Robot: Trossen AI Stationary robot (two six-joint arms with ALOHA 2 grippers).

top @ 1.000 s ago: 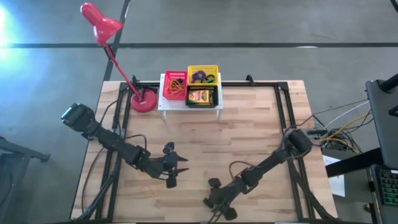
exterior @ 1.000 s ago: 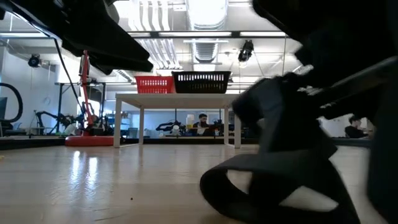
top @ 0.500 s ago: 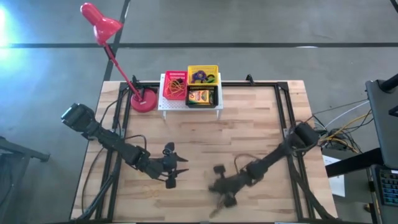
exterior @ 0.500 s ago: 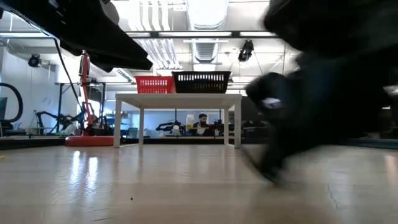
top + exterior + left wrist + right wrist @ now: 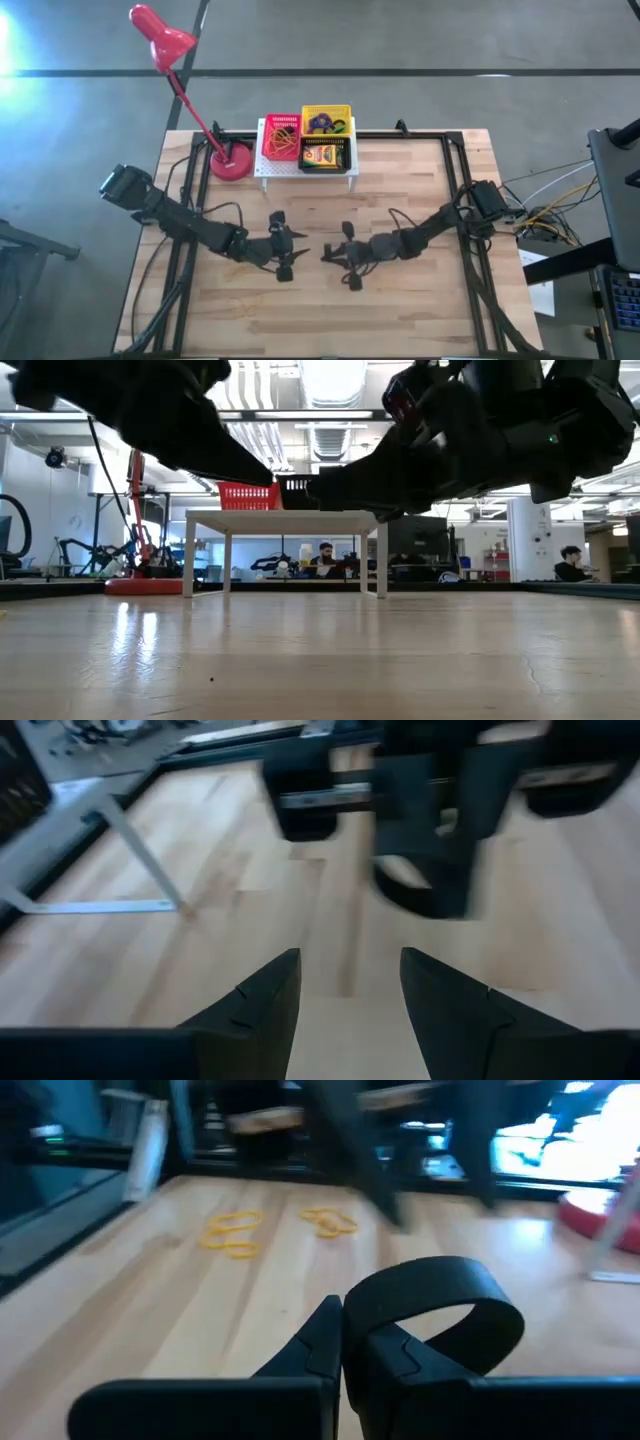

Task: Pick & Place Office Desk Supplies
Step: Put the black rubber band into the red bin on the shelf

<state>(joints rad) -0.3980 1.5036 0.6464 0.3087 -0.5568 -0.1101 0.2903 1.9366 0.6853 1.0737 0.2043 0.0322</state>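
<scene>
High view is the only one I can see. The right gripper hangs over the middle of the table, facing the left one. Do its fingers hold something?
Observer: Yes. In the right wrist view, the right gripper is shut on a black elastic loop, which sticks out in front of it.
Operator: And the left one, is it empty?
Observer: The left wrist view shows the left gripper open, with nothing between its fingers, only bare wood of the table.
</scene>
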